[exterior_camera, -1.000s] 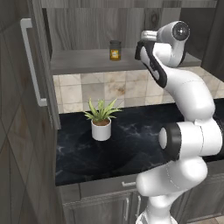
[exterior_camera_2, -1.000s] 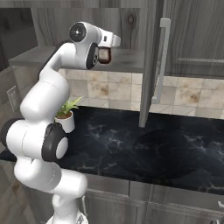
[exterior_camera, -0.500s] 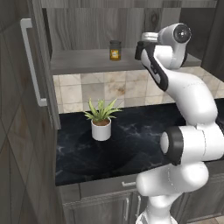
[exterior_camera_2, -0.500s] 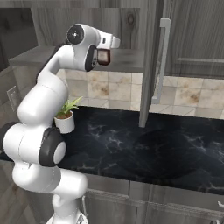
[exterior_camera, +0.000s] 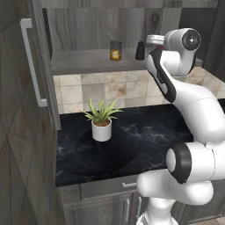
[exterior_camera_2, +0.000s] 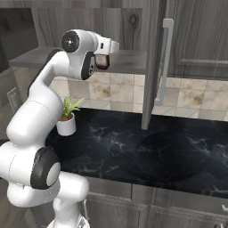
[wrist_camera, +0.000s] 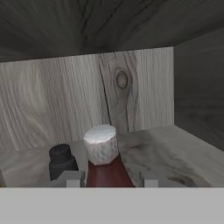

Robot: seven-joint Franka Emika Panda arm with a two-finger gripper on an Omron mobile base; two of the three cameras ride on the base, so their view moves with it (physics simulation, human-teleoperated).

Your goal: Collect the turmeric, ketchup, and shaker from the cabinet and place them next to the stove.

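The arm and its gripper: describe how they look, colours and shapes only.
The arm is glossy white with rounded, tube-like links and dark grey to black joint discs and bands. No cables show, but a few small markings do. The gripper ends in two small, blocky grey finger tips.

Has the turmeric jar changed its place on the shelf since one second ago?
No. The turmeric jar stands at the same spot on the cabinet shelf, just right of and above the potted plant, as before.
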